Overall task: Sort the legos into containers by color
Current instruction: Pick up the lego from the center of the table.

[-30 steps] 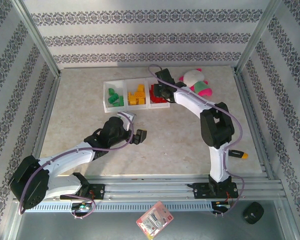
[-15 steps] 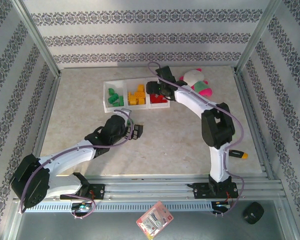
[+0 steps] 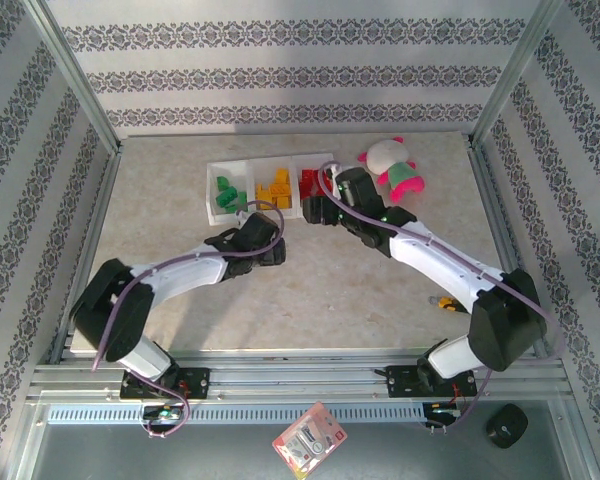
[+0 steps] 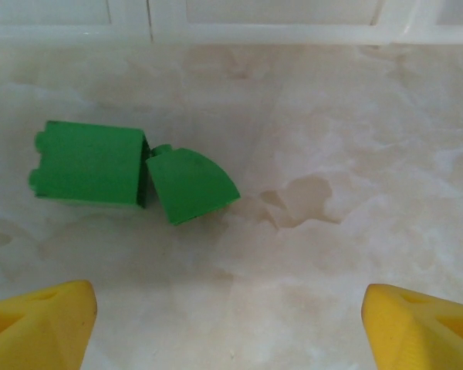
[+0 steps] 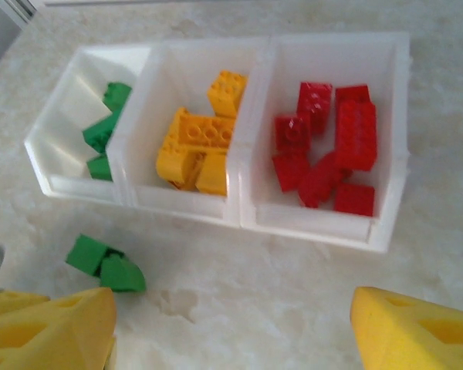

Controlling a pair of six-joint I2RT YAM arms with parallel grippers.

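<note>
Two green legos (image 4: 89,163) lie touching on the table just short of the containers (image 4: 293,31), a white tray of three compartments (image 5: 185,206). My left gripper (image 4: 230,331) hovers open just short of the pair, nothing between its yellow fingers (image 4: 35,327). In the right wrist view the same pair of green legos (image 5: 104,262) sits at the lower left. The tray holds green legos (image 5: 104,127) on the left, yellow legos (image 5: 197,142) in the middle and red legos (image 5: 328,142) on the right. My right gripper (image 5: 231,331) is open and empty, back from the tray's front wall.
A pink, white and green plush toy (image 3: 392,165) lies right of the tray (image 3: 212,190). The left gripper (image 3: 263,243) and right gripper (image 3: 313,212) sit close together in front of it. A small orange-tipped tool (image 3: 445,303) lies by the right arm.
The right gripper opened over the red compartment and drew back toward the near side. The left arm reached forward toward the tray, over the green pair.
</note>
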